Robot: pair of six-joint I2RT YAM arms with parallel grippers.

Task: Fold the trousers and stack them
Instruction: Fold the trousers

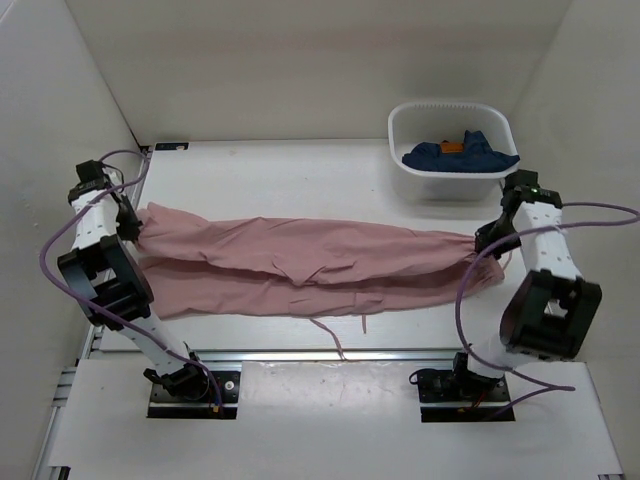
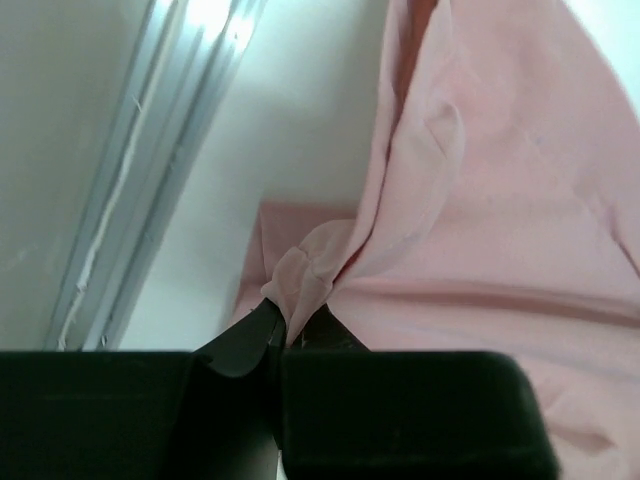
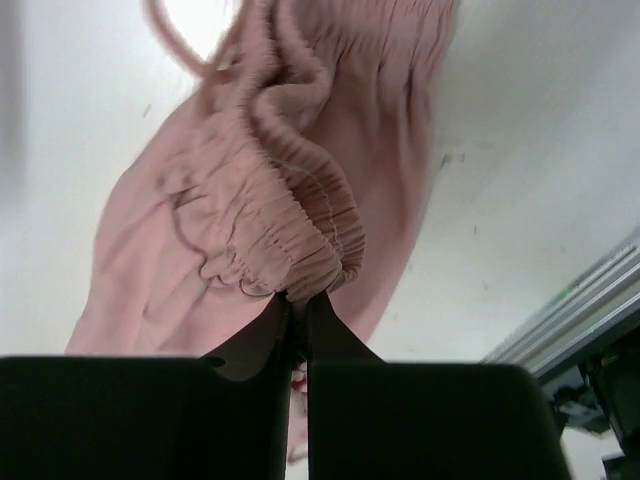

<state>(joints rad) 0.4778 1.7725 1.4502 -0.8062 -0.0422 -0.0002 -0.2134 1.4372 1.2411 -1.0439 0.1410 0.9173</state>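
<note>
Left jaws: clenched on a small bunched corner of the trousers (image 2: 480,200). A knot of pink fabric bulges just past the tips. From that pinch the cloth fans out ahead and to the right of the jaws, over the white worktop (image 2: 300,120). An aluminium rail (image 2: 150,150) runs to the left of the jaws, apart from the cloth.

Right jaws: clenched on the gathered elastic waistband (image 3: 300,230), with the ruffles crowded against the tips. A drawstring (image 3: 170,30) loops farther ahead, to the left.

Top view: the trousers are drawn out in a long wrinkled band from one pair of jaws to the other. Thin cords trail from the band's near edge toward the arm bases.

Beyond the right jaws, apart from the cloth: a white tub (image 1: 450,108) holding a dark blue garment (image 1: 470,157).
</note>
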